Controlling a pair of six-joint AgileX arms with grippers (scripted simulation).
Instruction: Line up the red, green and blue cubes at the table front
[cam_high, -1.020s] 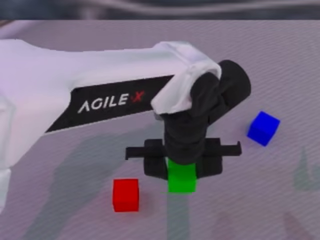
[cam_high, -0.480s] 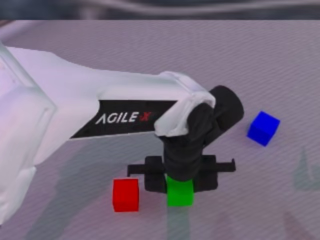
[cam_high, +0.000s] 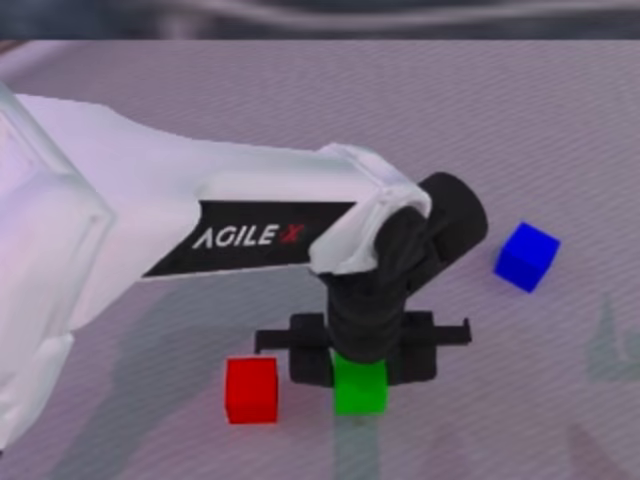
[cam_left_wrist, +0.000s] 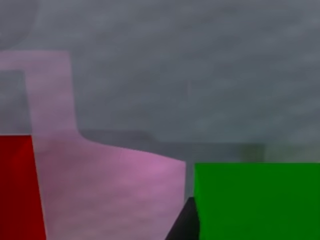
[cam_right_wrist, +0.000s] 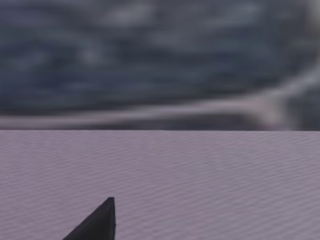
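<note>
The red cube (cam_high: 251, 390) sits on the tabletop (cam_high: 560, 130) near the front edge, just to the left of the left hand (cam_high: 361, 372) and apart from it, with a strip of bare surface between. In the left wrist view the red cube (cam_left_wrist: 17, 187) shows at one edge, and the gap between it and the green cube (cam_left_wrist: 257, 200) is plain to see.

The left hand hangs low over the front middle of the tabletop, its long white arm reaching in from the left side. Its black body lies crosswise, directly above the green cube (cam_high: 360, 387). The green cube stands under the hand, its front face sticking out toward the front edge. In the left wrist view a dark finger (cam_left_wrist: 185, 222) lies right against the side of the green cube. The hand is clamped on the cube; the fingers show against both sides of it in the top view.

The blue cube (cam_high: 526, 256) lies well to the right of the left hand and farther back, turned at an angle to the table edge.

The right hand (cam_right_wrist: 95, 225) shows only as a dark tip in its own wrist view, over bare tabletop (cam_right_wrist: 210, 175).
</note>
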